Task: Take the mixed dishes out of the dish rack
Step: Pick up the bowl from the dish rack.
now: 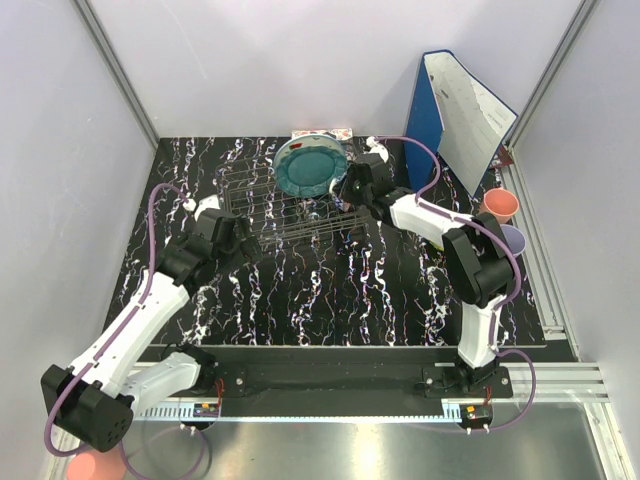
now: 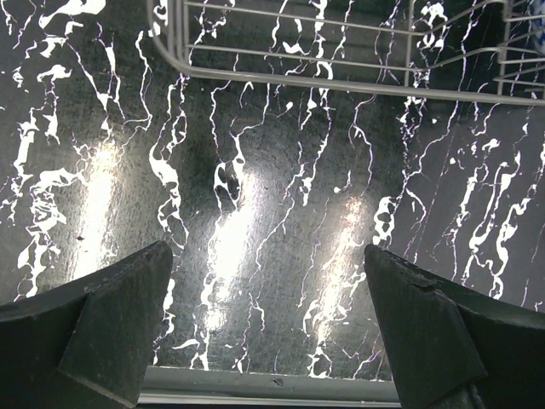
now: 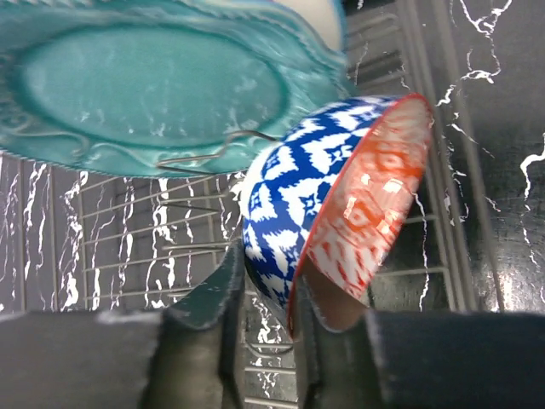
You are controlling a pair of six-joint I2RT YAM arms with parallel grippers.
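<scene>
The right gripper [image 3: 268, 298] is clenched on the rim of the blue-white patterned bowl [image 3: 294, 183], on edge at the dish rack's [image 1: 262, 205] right end beside the teal scalloped plate [image 1: 310, 168] — next, probably a careful lift clear of the wires — while the left gripper [image 2: 268, 260] hangs released.

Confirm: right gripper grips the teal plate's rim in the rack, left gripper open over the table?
No: right wrist view shows the right gripper gripping the blue-white patterned bowl's rim in the rack, beside the teal plate; left gripper open over the table.
</scene>
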